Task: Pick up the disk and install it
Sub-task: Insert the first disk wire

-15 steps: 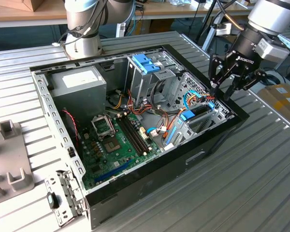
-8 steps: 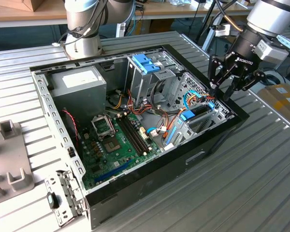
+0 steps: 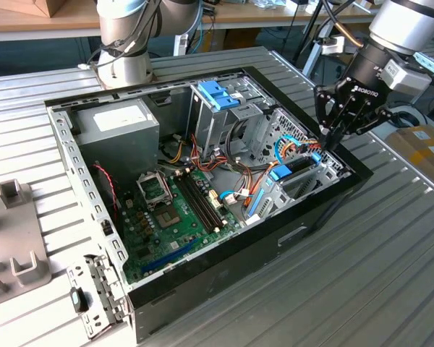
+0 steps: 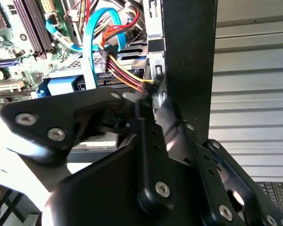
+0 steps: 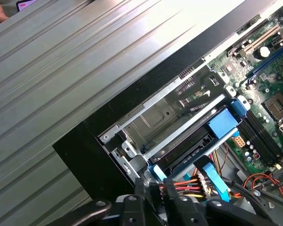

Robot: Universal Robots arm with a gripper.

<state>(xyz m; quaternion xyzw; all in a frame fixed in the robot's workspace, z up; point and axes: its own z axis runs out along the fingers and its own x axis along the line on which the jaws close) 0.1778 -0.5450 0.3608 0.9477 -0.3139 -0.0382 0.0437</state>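
The disk (image 5: 191, 147) stands on edge in the drive bay at the corner of the open computer case (image 3: 325, 210), on the exterior view's right. Its light-blue carrier rail (image 5: 222, 124) frames it and also shows in the exterior view (image 3: 281, 172) and in the second wrist view (image 4: 61, 85). My gripper (image 3: 330, 142) hangs at the case's rim just over the disk's cabled end, fingers partly open with nothing seen between them. A blue flat cable (image 4: 90, 52) and red-yellow wires (image 4: 125, 75) run to that end of the disk, right by the fingertips (image 4: 148, 110).
A deeper-blue latch on a silver cage (image 3: 218, 97) stands at the case's back. The motherboard (image 3: 177, 217) and power supply (image 3: 119, 123) fill the case's other side. The arm's base (image 3: 126, 43) stands behind the case. Grey fixtures (image 3: 14, 231) sit on the ribbed metal table at the exterior view's left.
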